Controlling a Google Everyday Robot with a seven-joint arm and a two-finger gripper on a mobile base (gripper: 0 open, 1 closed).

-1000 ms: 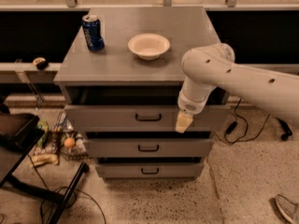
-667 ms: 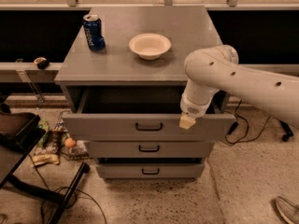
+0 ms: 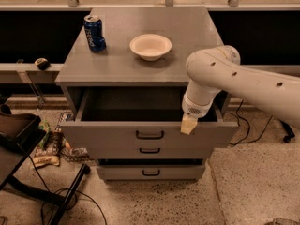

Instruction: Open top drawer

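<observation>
The top drawer (image 3: 105,135) of the grey cabinet stands pulled well out, and its dark interior (image 3: 136,105) shows. Its black bar handle (image 3: 150,135) is at the centre of the front panel. My gripper (image 3: 189,124), cream-tipped at the end of the white arm (image 3: 243,81), sits at the top edge of the drawer's front panel, to the right of the handle. It hangs over the rim from above.
A blue can (image 3: 94,33) and a white bowl (image 3: 150,46) stand on the cabinet top (image 3: 187,27). Two shallower drawers (image 3: 150,150) (image 3: 151,172) below are closed. A black stand (image 3: 18,139) and floor clutter (image 3: 49,146) lie at left, and cables (image 3: 248,125) at right.
The top drawer has slid further out towards the camera. My gripper has barely moved.
</observation>
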